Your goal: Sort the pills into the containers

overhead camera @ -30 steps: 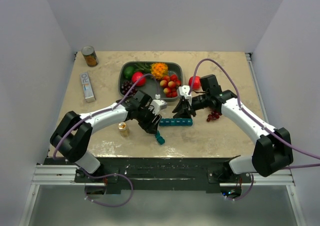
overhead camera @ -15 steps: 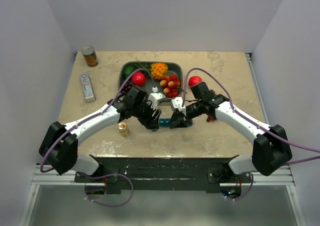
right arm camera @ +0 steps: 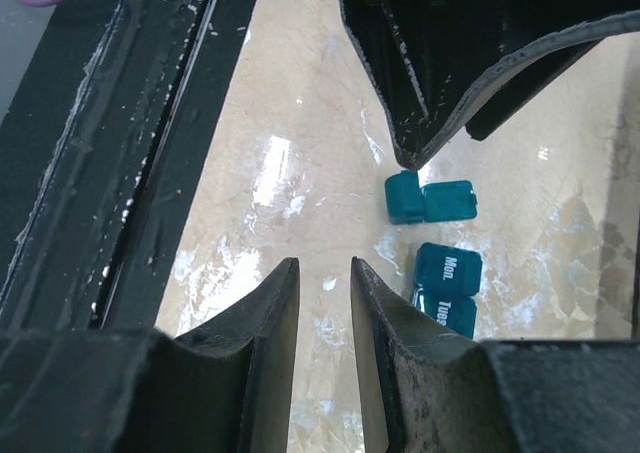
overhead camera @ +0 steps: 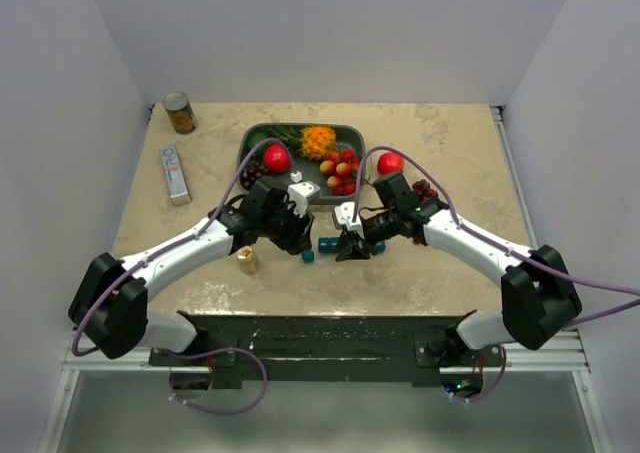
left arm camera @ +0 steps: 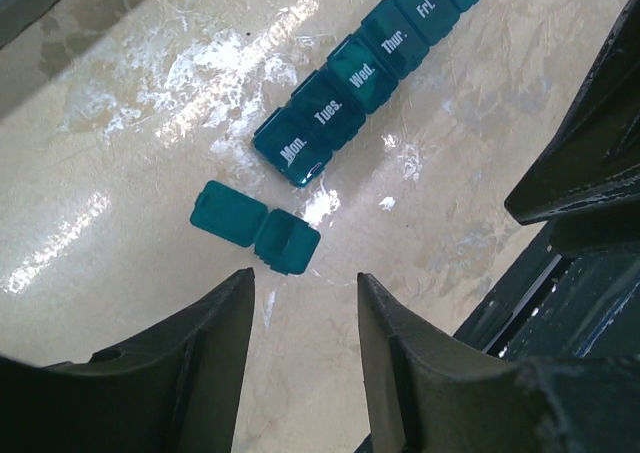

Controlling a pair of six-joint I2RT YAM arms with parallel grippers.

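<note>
The containers are teal square cells. A strip (left arm camera: 370, 63) lettered Mon. to Sat. lies on the table, partly hidden under my right gripper (overhead camera: 346, 250) in the top view. One separate cell (left arm camera: 287, 243) lies open just past the strip's Mon. end, its lid (left arm camera: 228, 213) flapped out. My left gripper (left arm camera: 305, 278) hovers open right before this cell, holding nothing. My right gripper (right arm camera: 323, 265) stands open with a narrow empty gap, right of the Mon. cell (right arm camera: 447, 268) and the loose cell (right arm camera: 430, 198). No pills show; a small amber bottle (overhead camera: 246, 260) stands near the left arm.
A grey fruit tray (overhead camera: 352, 130) sits behind the grippers, with a red apple (overhead camera: 390, 163) and dark grapes (overhead camera: 425, 188) to its right. A tin can (overhead camera: 180, 113) and a silver box (overhead camera: 175, 173) lie at the far left.
The loose cell shifted up and left to beside the strip's end and now lies free. My left gripper drew back from it. The right gripper slid toward me over the strip.
</note>
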